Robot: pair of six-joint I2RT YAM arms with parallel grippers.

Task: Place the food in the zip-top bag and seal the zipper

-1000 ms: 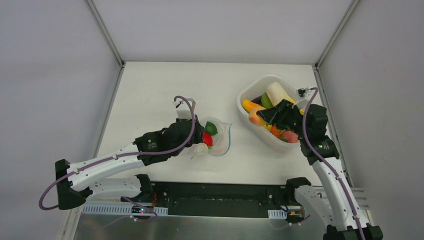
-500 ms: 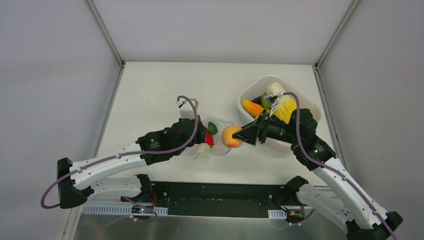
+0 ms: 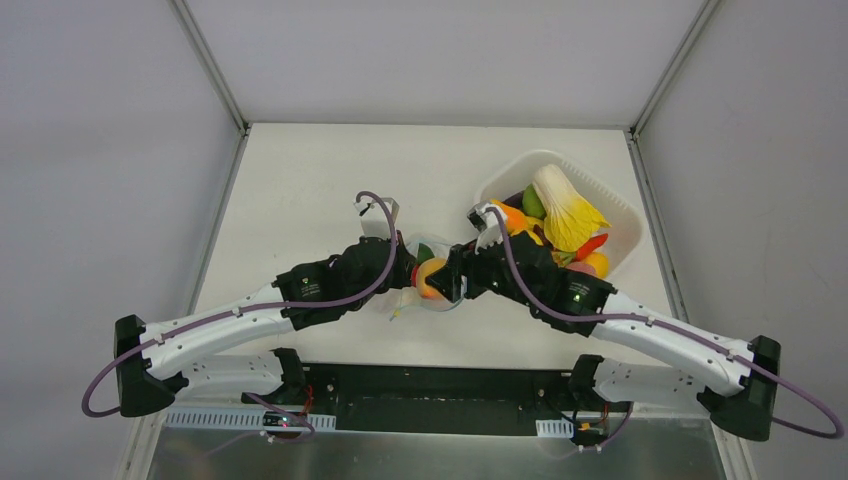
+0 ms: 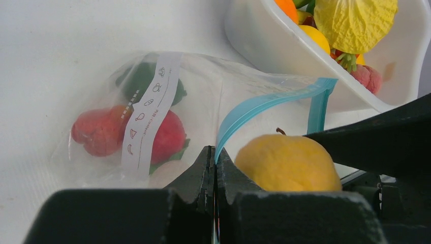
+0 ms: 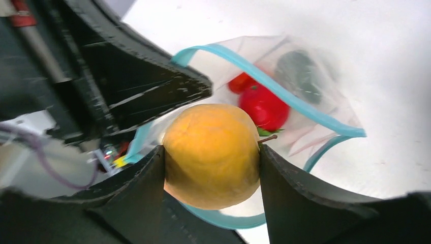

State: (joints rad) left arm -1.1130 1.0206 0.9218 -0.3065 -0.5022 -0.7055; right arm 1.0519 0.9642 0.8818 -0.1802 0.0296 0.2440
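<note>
Loading step | right gripper point(image 3: 445, 280) grasps the orange fruit point(image 5: 211, 155) at the mouth of the zip-top bag point(image 4: 167, 91), reaching from 3 o'clock | left gripper point(image 4: 214, 162) pinched on the zipper point(image 4: 264, 104), lifting it open | advice: carry it past the rim before releasing.

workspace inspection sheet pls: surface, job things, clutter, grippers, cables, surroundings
surface: white table
job's things: bag lying with its mouth open, zipper unsealed; red food and a dark green piece inside; yellow fruit at the bag mouth; more food in the tub
clutter: nothing seen
grippers: left gripper shut on the bag at the zipper; right gripper shut on the yellow fruit
cables: left cable loops above the wrist; right cable loops by the base
surroundings: plain pale walls, metal frame posts
</note>
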